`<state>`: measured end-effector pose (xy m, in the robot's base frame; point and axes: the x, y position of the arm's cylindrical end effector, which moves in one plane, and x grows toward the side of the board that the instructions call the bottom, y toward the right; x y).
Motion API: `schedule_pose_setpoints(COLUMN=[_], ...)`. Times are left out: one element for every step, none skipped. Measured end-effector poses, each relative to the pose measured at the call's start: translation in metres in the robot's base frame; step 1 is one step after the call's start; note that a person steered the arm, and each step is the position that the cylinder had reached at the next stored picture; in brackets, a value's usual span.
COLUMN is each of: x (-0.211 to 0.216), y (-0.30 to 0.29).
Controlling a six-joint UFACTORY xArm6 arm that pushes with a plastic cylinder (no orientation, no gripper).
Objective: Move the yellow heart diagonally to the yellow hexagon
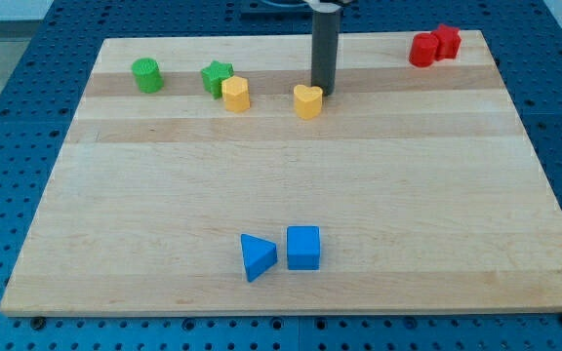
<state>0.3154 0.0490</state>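
The yellow heart-shaped block (pixel 307 100) is seen near the wooden board's (pixel 291 185) top edge, well apart from the yellow hexagonal block (pixel 235 95) at its left. My tip (pixel 323 93) is set just beside the heart's upper right; no jaws are fitted. The gap is judged not yet closed.

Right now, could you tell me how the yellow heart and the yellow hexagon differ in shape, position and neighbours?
The yellow heart has a notched top; the yellow hexagon has flat sides. The heart lies further toward the view's right, the hexagon toward the left. My tip stands right beside the heart's upper right, well apart from the hexagon. The hexagon sits against the green star; no block adjoins the heart. Both are yellow and lie near the board's top.
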Motion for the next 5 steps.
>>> schedule_pose_setpoints(x=[0.003, 0.017, 0.042, 0.067, 0.058], y=[0.003, -0.003, -0.013, -0.021, -0.010])
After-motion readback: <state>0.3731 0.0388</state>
